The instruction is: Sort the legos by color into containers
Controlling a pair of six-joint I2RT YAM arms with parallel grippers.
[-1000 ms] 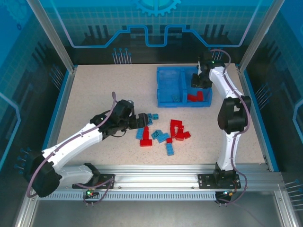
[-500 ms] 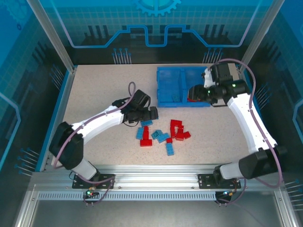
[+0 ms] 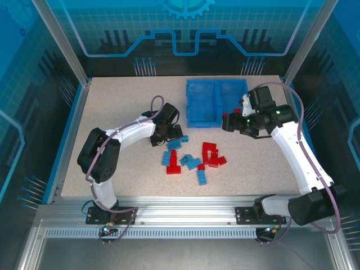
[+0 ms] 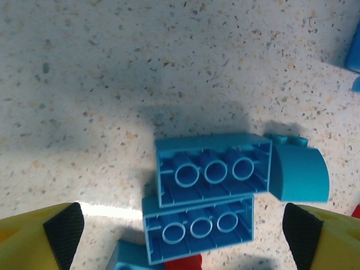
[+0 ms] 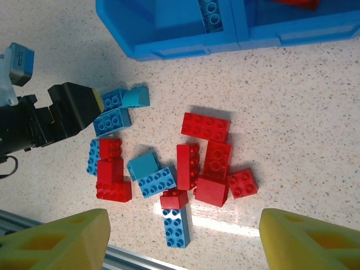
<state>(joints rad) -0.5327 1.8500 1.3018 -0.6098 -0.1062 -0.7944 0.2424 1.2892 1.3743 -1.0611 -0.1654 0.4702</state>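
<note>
Now the left tool (image 4: 183, 233) is hovering low over the bench (image 3: 112, 112), its fingers (image 4: 62, 233) standing wide apart either side of two touching, upside-down light blue bricks (image 4: 211, 169). To the right, the right tool (image 3: 228, 122) is hanging at the near edge of the blue bin (image 3: 190, 104), its yellow fingers (image 5: 56, 242) spread with nothing between them. The loose legos (image 3: 211, 154) are lying mixed on the bench on the bin's near side, and a blue brick (image 5: 212, 14) is resting in its left compartment.
</note>
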